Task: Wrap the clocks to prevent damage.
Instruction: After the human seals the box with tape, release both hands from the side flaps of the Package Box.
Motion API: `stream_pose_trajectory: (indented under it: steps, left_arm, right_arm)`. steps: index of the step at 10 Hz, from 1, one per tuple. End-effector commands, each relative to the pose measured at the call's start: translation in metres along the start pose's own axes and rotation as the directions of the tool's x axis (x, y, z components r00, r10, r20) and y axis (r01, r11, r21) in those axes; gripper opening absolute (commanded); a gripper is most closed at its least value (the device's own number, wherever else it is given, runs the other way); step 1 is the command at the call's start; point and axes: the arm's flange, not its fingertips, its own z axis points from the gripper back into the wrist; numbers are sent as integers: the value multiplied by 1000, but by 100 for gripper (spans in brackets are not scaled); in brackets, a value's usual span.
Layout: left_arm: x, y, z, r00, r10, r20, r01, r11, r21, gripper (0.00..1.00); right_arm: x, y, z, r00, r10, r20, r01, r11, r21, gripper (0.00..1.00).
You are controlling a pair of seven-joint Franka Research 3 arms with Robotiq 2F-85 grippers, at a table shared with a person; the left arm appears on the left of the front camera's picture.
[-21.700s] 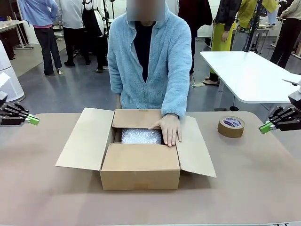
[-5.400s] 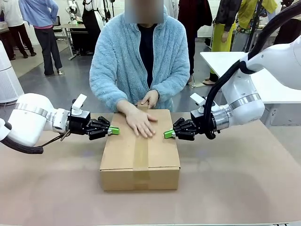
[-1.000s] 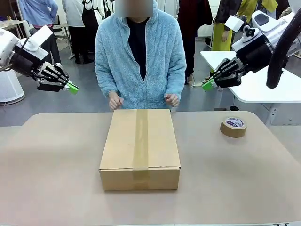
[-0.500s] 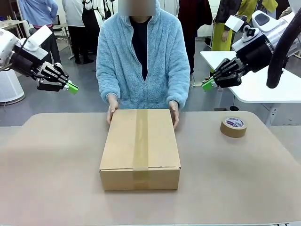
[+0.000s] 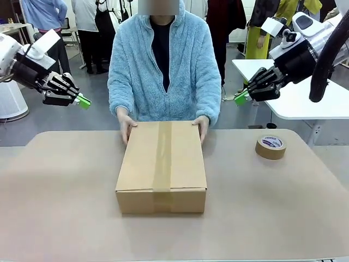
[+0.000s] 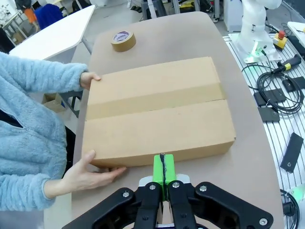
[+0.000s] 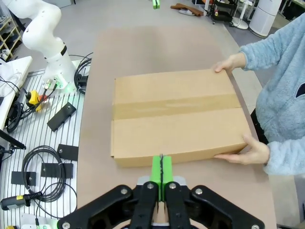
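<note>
Clocks hidden, presumably inside taped box (image 5: pixel 162 164) mid-table (image 5: pixel 65 218), long axis toward person's hands (image 5: pixel 126 124). We hold both end effectors, left (image 5: pixel 82 100) and right (image 5: pixel 240 98), pressed together, raised, flanking; hands nearer.

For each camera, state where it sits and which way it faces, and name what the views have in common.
Front view: fixed on the robot's side, looking across the table at the person; left end effector and right end effector hang raised at either side.
Left wrist view: above the box, looking down past its own shut green pads; tape roll beyond.
Right wrist view: looking down at the box past its own shut pads; another arm's base at the far corner.
Shared: all show the taped box with the person's hands on its end.
</note>
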Motion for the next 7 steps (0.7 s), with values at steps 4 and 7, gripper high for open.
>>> stream_pose_trajectory:
  steps: [4, 7]
  left_arm:
    - [-1, 3, 7, 1000, -3, 31, 3, 1000, -2, 69]
    - [-4, 1, 5, 1000, 1, 29, 0, 1000, -17, 100]
  right_arm:
    - [-7, -2, -9, 999, -25, 33, 24, 999, 34, 100]
    - [-11, -2, -10, 999, -35, 34, 33, 999, 40, 100]
